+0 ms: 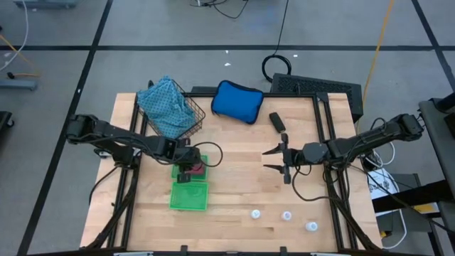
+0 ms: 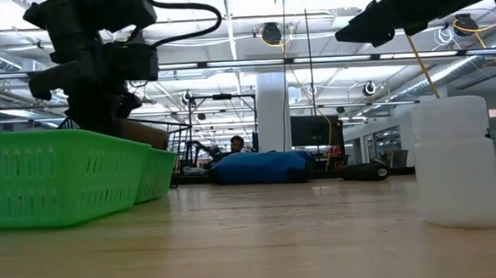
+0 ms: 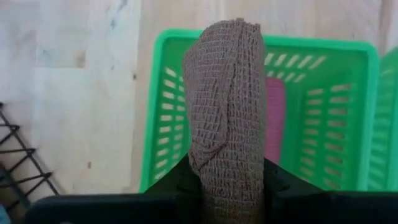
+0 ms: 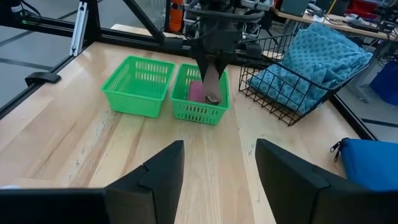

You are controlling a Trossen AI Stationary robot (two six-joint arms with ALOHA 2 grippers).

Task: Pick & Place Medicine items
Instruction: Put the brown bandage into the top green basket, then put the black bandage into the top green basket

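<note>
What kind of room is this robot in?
Probably a big lab or workshop. The low view shows an open hall with ceiling lights and pipes overhead, and a person far back. Cables trail across the grey floor beside the wooden table.

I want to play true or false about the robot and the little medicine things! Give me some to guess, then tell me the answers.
1. The left gripper holds the brown roll over a green basket. True.
2. The pink piece lies on the bare table. False: it is in the green basket.
3. The right gripper is open and holds nothing. True.
4. The three white bottles are in the wire basket. False: they stand on the table; the wire basket holds a blue cloth.
5. The black piece lies on the table near the blue pouch. True.
</note>
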